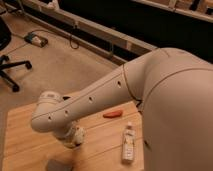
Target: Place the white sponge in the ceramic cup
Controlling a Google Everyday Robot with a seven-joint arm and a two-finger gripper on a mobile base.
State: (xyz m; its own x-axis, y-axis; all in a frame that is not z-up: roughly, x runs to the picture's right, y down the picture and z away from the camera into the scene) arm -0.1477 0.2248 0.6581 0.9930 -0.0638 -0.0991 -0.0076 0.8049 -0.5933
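Note:
My arm reaches across a wooden table (20,135) from the right. The gripper (75,139) points down at the table's middle, just below the round wrist joint. The arm's own bulk hides what lies under the gripper. A flat greyish pad (57,165), possibly the sponge, lies at the table's front edge, just left of and nearer than the gripper. The ceramic cup does not show; it is hidden or out of view.
A long white bottle-like object (128,143) lies to the right of the gripper. A small orange-red object (112,114) lies behind it. An office chair base (10,70) and a box with cables (36,39) are on the floor beyond the table.

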